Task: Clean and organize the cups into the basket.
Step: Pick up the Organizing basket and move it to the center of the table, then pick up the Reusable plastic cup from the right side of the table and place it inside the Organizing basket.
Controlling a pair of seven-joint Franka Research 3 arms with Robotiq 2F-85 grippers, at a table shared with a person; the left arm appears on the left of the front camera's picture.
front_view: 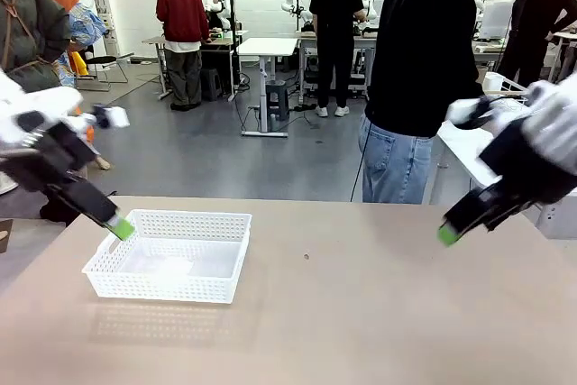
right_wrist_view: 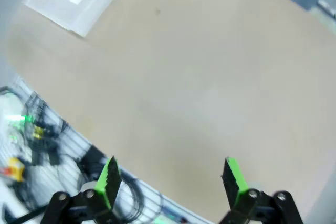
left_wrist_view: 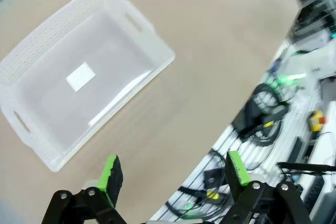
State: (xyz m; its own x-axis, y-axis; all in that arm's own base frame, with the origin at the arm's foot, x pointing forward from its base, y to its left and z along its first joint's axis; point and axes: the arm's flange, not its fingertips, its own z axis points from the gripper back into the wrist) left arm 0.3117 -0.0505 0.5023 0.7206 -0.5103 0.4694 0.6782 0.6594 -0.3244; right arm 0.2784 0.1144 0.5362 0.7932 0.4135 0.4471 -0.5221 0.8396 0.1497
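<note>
On the left of the table point(front_view: 361, 313), the white basket point(front_view: 162, 288) sits just beside the left gripper point(front_view: 120, 227), its jaws spread wide; the right gripper point(front_view: 448, 234) hangs well to the right, also spread.

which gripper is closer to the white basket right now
Left. The left gripper hangs open at the basket's left rim, near its far corner; the right gripper is open well off to the basket's right, above the table.
</note>
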